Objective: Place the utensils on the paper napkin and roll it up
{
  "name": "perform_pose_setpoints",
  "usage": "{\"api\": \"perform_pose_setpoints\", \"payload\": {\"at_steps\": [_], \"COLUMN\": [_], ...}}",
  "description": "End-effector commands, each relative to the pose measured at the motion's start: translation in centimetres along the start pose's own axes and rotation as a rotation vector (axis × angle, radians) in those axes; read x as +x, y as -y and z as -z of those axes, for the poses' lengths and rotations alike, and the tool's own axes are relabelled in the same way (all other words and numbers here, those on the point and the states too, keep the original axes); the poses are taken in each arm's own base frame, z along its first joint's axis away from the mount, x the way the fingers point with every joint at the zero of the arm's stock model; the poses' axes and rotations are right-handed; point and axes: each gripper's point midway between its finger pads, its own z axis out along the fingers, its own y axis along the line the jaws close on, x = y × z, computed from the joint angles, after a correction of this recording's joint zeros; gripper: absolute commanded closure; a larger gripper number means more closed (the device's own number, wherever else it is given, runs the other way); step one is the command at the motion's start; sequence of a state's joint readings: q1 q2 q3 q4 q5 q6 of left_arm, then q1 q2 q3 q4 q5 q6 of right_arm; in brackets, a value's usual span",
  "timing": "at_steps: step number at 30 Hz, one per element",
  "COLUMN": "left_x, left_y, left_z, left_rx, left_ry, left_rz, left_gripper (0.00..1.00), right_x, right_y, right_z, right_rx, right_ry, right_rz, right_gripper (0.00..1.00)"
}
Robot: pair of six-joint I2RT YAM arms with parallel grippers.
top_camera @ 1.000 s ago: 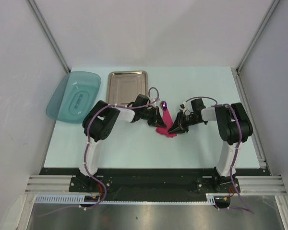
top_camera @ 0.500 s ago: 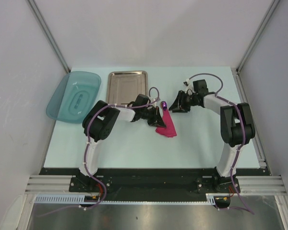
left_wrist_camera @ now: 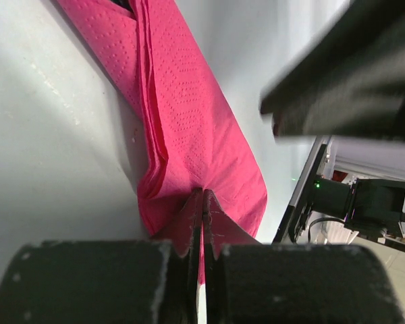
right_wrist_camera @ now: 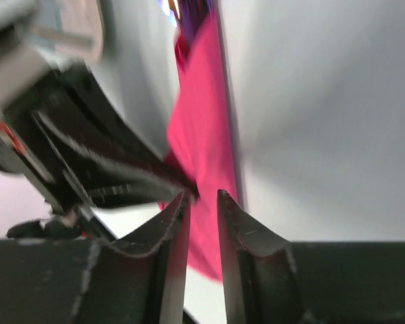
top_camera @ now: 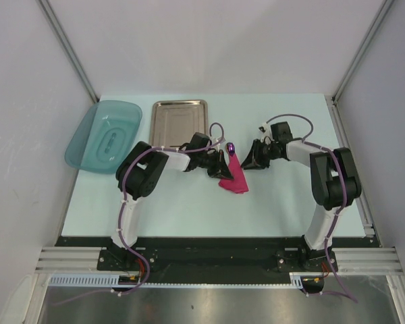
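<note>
The magenta paper napkin (top_camera: 234,175) lies folded into a long narrow strip at mid-table, shown close up in the left wrist view (left_wrist_camera: 189,115). A purple fork tip (top_camera: 229,146) pokes out of its far end, also seen in the right wrist view (right_wrist_camera: 189,10). The spoon is hidden. My left gripper (top_camera: 221,167) is shut, its tips (left_wrist_camera: 202,194) pinching the napkin's edge where the paper puckers. My right gripper (top_camera: 247,164) sits just right of the napkin, apart from it. Its jaws (right_wrist_camera: 201,196) stand narrowly open with nothing between them, and the napkin (right_wrist_camera: 202,128) lies beyond them.
A rectangular steel tray (top_camera: 180,125) sits at the back, left of centre. A teal translucent dish (top_camera: 103,135) overhangs the table's left edge. Grey walls close in the table on the left, back and right.
The right gripper left the napkin's near end, swung out to the back right, then came back close to the napkin's right side. The left gripper and napkin stayed put.
</note>
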State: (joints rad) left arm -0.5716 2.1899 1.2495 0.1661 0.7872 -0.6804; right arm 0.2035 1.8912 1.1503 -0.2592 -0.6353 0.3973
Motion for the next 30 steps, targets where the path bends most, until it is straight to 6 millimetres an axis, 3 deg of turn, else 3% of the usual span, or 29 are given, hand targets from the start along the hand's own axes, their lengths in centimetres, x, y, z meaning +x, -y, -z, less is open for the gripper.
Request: {"api": "perform_pose_setpoints", "payload": {"at_steps": [1, 3, 8, 14, 18, 22, 24, 28, 29, 30], "left_x": [-0.1, -0.3, -0.9, -1.5, -2.9, -5.3, -7.4, -8.9, -9.1, -10.0], "left_y": [-2.2, -2.1, -1.9, -1.3, 0.4, 2.2, 3.0, 2.0, 0.9, 1.3], "left_z": [-0.2, -0.2, 0.0, 0.7, 1.9, 3.4, 4.3, 4.5, 4.2, 4.2], "left_rx": [-0.088, -0.089, -0.095, -0.108, -0.111, -0.150, -0.195, -0.292, -0.328, -0.339], "left_ry": [0.017, 0.026, 0.044, 0.061, 0.113, 0.197, 0.266, 0.276, 0.279, 0.297], "left_rz": [0.003, 0.000, -0.006, -0.027, -0.082, -0.135, -0.186, -0.188, -0.171, -0.171], "left_gripper": [1.00, 1.00, 1.00, 0.99, 0.90, 0.77, 0.67, 0.60, 0.59, 0.59], "right_x": [1.8, 3.3, 6.6, 8.1, 8.8, 8.8, 8.9, 8.8, 8.9, 8.9], "right_y": [-4.0, -4.0, -1.8, 0.6, 1.3, 1.3, 1.4, 1.2, 1.2, 1.2], "right_z": [2.3, 1.8, -0.1, -1.6, -2.2, -2.2, -2.2, -2.3, -2.3, -2.3], "right_rx": [-0.116, -0.103, -0.054, -0.002, 0.008, 0.007, 0.011, 0.007, 0.007, 0.007], "right_ry": [0.020, -0.018, -0.088, -0.134, -0.158, -0.162, -0.164, -0.162, -0.165, -0.163], "right_rz": [0.045, 0.049, 0.036, -0.004, -0.023, -0.028, -0.033, -0.030, -0.032, -0.033], "right_gripper": [0.74, 0.74, 0.75, 0.76, 0.76, 0.76, 0.76, 0.76, 0.76, 0.76]}}
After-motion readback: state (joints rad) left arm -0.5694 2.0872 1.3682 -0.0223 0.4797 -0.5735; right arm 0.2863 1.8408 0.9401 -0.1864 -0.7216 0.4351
